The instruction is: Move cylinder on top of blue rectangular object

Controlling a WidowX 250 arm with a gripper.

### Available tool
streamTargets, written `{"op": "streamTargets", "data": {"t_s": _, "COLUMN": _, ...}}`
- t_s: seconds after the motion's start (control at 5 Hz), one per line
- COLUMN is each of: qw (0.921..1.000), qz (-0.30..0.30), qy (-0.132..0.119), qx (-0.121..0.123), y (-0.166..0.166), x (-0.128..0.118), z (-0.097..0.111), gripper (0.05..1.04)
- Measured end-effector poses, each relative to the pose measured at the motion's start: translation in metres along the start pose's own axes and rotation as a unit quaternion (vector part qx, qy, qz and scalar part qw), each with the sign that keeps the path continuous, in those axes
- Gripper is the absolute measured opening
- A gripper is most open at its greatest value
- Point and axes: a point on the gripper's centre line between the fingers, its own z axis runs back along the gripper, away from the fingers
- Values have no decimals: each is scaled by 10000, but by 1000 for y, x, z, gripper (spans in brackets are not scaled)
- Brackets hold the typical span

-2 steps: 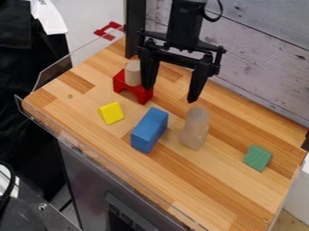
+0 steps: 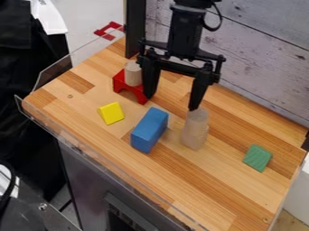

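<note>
Standing upright on a red arch (image 2: 120, 86), one cylinder (image 2: 133, 74) is pale tan and round-sided; another cylinder (image 2: 197, 121), similarly pale, stands near the blue block (image 2: 149, 130). The gripper (image 2: 170, 102) hangs with its fingers spread wide.

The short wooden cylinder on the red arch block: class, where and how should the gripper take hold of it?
Probably best by the upper part of its round side, coming straight down from above. The cylinder stands upright with its flat top uncovered, so the fingers could close on opposite sides, stopping above the red arch block beneath it.
</note>
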Motion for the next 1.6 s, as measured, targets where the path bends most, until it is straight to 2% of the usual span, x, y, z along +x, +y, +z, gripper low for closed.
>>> {"op": "streamTargets", "data": {"t_s": 0.6, "qw": 9987, "qz": -438, "qy": -269, "qx": -63, "y": -25, "x": 1, "z": -2, "gripper": 1000}}
{"op": "streamTargets", "data": {"t_s": 1.0, "qw": 9989, "qz": -409, "qy": -214, "qx": -13, "y": -24, "x": 8, "z": -13, "gripper": 1000}}
{"op": "streamTargets", "data": {"t_s": 1.2, "qw": 9986, "qz": -317, "qy": -411, "qx": 58, "y": -21, "x": 13, "z": -20, "gripper": 1000}}
{"op": "streamTargets", "data": {"t_s": 1.4, "qw": 9985, "qz": -302, "qy": -445, "qx": -21, "y": -23, "x": 15, "z": -21, "gripper": 1000}}
{"op": "streamTargets", "data": {"t_s": 1.6, "qw": 9992, "qz": -297, "qy": -255, "qx": 2, "y": -23, "x": 16, "z": -31, "gripper": 1000}}
